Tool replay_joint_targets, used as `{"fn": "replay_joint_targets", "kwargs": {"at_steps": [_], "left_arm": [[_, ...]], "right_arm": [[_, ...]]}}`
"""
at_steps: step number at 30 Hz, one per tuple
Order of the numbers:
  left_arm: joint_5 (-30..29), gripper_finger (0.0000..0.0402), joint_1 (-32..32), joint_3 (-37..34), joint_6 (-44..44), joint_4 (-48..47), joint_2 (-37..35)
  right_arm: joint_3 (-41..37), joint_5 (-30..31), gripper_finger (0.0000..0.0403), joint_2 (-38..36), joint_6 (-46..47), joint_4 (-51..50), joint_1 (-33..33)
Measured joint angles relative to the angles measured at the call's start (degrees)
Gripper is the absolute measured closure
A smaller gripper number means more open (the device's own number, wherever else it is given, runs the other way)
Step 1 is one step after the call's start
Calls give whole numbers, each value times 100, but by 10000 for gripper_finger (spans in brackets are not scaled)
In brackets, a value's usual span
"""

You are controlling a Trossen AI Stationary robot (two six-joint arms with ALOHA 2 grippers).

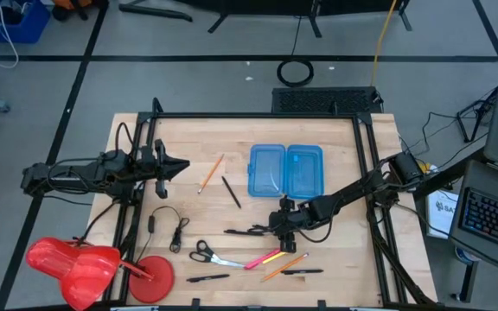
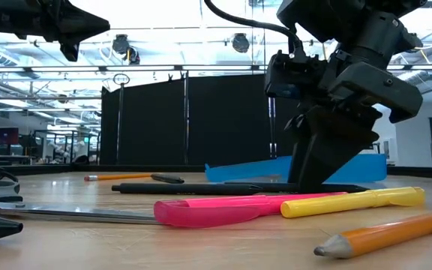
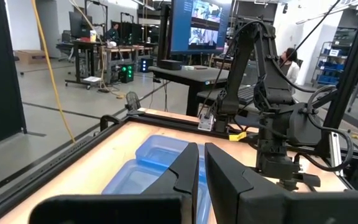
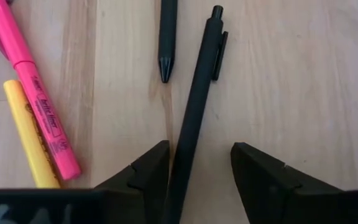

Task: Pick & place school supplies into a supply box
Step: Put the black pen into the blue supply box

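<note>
The open blue supply box [image 1: 285, 170] lies on the tabletop [image 1: 335, 259] just beyond the right gripper [image 4: 194, 163], which is down at the surface. Its fingers [image 4: 263, 177] stand apart astride a black pen [image 4: 194, 112], one touching it, not clamped. The left gripper [image 3: 201, 171] hangs shut and empty, well off to that side.

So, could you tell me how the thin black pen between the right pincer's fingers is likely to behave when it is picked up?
The thin black pen looks stiff and straight, so it should lift without sagging. Its smooth round barrel may roll or slip on the wooden table, though its clip might check that. It lies against one finger of the right pincer, so closing may nudge it sideways first.
</note>
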Motion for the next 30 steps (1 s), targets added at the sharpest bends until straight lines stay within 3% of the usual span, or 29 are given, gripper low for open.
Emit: {"fn": "replay_joint_targets", "kwargs": {"at_steps": [26,30], "left_arm": [[-2,371,0,0,20,0,0],[-2,371,0,0,20,0,0]], "right_arm": [[-2,-222,383,4,-21,-47,-148],[-2,-250,387,4,-78,-45,-186]]}}
